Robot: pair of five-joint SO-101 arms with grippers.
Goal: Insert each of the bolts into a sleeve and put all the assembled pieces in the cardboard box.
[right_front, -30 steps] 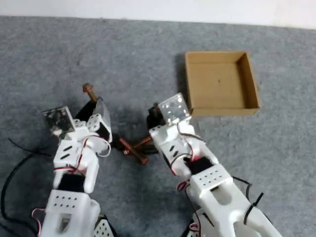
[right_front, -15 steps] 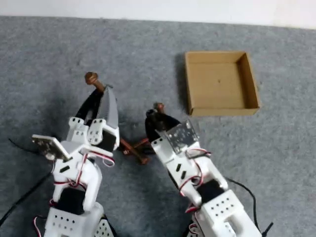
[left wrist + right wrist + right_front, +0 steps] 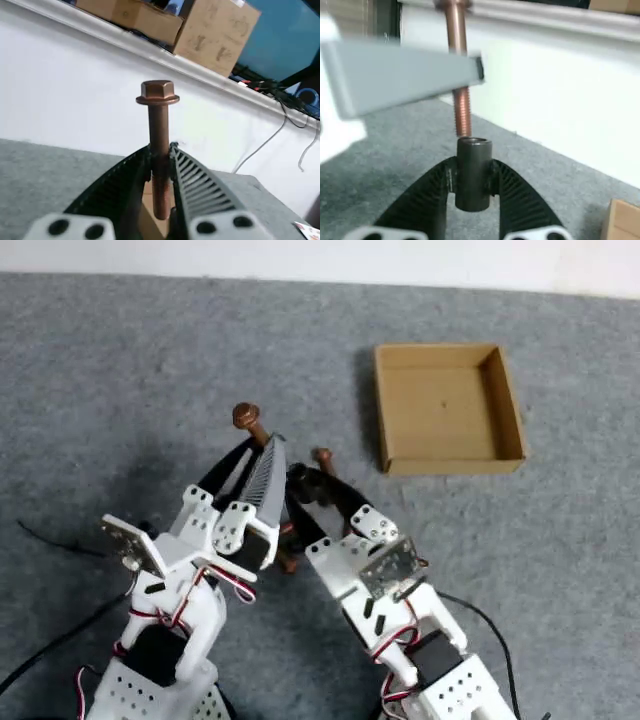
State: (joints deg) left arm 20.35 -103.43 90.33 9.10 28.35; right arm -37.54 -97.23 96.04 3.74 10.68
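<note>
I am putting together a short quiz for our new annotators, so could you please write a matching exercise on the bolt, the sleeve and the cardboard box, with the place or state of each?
Things
1. bolt
2. sleeve
3. cardboard box

Places or states
A. Empty, lying on the grey carpet beyond the arms
B. Clamped in the left gripper, head up
C. Clamped in the right gripper, open end up, right under a threaded tip

Pairs: 1-B, 2-C, 3-A
</note>
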